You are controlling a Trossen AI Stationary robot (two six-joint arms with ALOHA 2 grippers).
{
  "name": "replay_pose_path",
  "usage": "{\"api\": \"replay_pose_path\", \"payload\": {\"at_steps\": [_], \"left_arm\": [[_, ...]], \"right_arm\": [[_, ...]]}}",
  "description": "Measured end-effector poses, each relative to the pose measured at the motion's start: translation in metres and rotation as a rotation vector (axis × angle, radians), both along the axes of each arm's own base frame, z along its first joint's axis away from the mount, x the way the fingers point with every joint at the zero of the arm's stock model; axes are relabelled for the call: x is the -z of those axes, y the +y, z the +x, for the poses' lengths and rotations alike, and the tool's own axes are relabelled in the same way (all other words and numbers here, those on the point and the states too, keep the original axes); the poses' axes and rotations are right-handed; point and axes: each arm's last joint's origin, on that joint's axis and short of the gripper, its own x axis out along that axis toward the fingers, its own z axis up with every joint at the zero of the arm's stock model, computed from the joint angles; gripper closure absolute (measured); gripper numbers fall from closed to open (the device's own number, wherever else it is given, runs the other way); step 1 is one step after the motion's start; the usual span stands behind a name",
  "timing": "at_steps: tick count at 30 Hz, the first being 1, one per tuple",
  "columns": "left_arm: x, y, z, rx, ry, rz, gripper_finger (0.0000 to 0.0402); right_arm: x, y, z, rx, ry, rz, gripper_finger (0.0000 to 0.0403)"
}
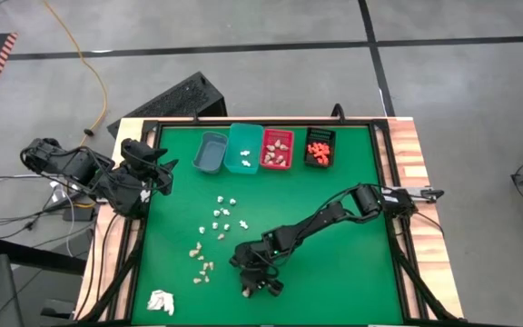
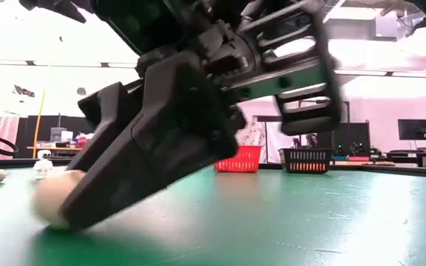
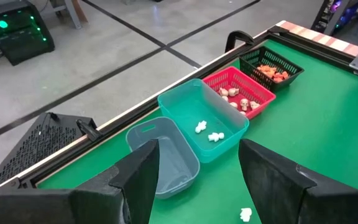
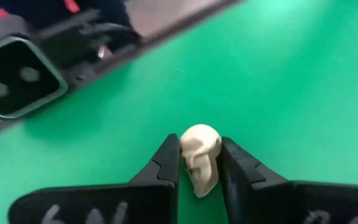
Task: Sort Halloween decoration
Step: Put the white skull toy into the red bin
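Green table (image 1: pixel 334 263): wide bare stretch right of the right gripper (image 1: pixel 260 283), black rim close on the near side, loose pieces crowding only the left. Scattered Halloween decoration (image 1: pixel 222 216) in white and tan left of and beyond that gripper, well apart from the row of bins at the far edge: grey bin (image 1: pixel 209 153), teal bin (image 1: pixel 244 148) with white pieces, red bin (image 1: pixel 277 150) with tan ones, black bin (image 1: pixel 319 147) with orange ones. White papery wad (image 1: pixel 161 302) near the front left corner.

Right gripper down at the table surface, fingers (image 4: pixel 166 165) clenched on a pale skull piece (image 4: pixel 200 155): one finger on each side, the skull's crown poking out past the tips, its base between them. In the low view, same skull piece (image 2: pixel 50 199) just clear of the cloth between the tips.

Left gripper (image 3: pixel 197 180) raised by the table's left edge, spread apart, nothing between, facing the grey and teal bins
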Motion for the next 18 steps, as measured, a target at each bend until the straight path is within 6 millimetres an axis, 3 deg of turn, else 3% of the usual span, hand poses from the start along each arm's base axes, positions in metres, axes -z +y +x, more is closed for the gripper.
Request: {"api": "replay_pose_path", "payload": {"at_steps": [9,18], "left_arm": [[0.000,0.000,0.001,-0.008,-0.028,-0.031,0.0191],[-0.001,-0.001,0.001,-0.002,-0.030,-0.040,0.0191]], "right_arm": [[-0.048,-0.043,0.008,0.178,-0.021,0.088,0.0328],[-0.120,-0.130,0.001,0.519,-0.127,0.058,0.0328]]}}
